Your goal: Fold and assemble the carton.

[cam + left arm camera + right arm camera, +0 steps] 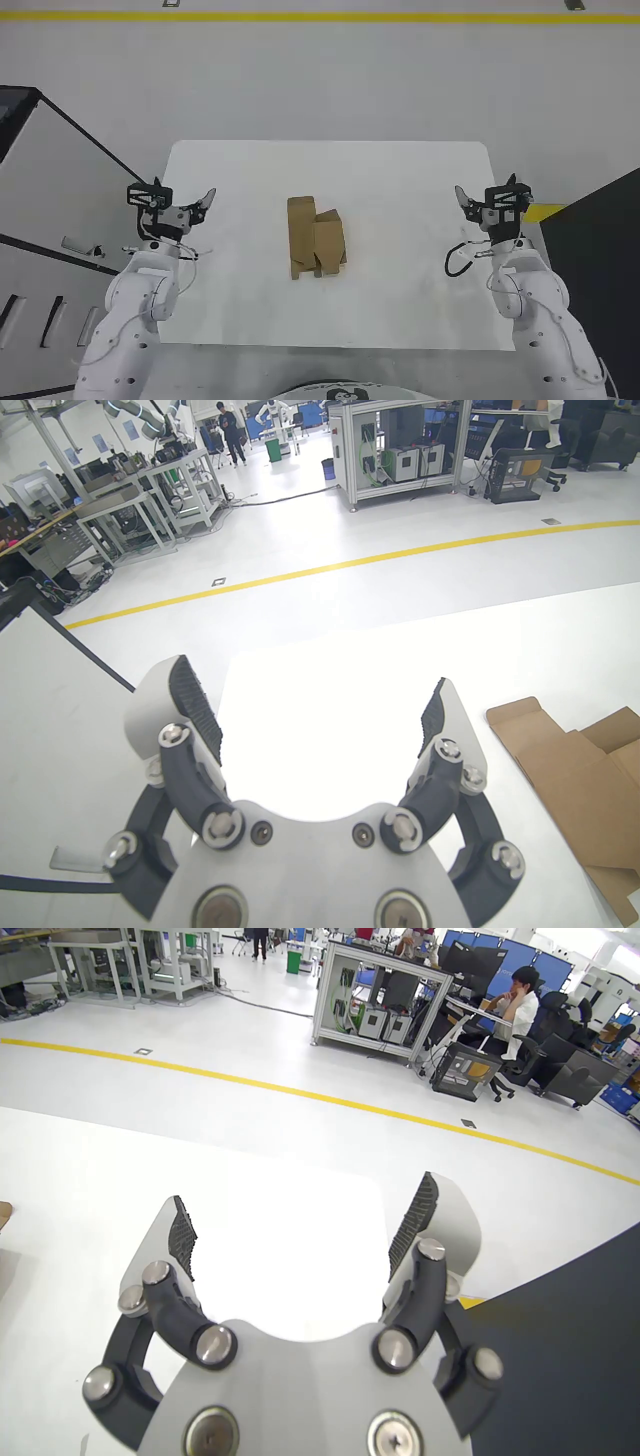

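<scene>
A flat brown cardboard carton lies unfolded in the middle of the white table, its flaps spread out. In the left wrist view the carton lies off to one side of my left gripper, which stands open with nothing between its fingers. From above, my left gripper hovers over the table's left edge, well apart from the carton. My right gripper is at the table's right edge, also open and empty; its ribbed pads face each other across bare tabletop. One corner of the carton peeks in there.
A dark panel borders the table on the right, and a black-framed pane stands off its left side. A yellow floor line runs behind the table.
</scene>
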Action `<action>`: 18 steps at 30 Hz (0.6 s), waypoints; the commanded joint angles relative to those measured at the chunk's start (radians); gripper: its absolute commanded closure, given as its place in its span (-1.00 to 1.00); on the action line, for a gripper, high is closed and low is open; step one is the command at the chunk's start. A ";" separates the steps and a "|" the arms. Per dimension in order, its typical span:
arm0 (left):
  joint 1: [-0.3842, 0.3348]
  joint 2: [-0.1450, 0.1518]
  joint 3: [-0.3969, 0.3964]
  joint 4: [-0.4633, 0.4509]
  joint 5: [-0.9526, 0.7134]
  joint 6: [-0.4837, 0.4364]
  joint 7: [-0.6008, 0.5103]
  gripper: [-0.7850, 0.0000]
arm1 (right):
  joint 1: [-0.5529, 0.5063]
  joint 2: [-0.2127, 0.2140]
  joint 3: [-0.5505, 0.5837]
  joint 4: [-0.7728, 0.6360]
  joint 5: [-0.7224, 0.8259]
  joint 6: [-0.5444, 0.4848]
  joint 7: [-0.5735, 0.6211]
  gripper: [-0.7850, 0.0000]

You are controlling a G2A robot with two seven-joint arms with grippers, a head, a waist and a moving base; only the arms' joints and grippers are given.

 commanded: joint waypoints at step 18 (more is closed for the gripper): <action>-0.003 0.001 0.054 -0.036 0.064 -0.109 0.030 -1.00 | 0.000 0.000 0.000 0.000 0.000 0.000 0.000 -1.00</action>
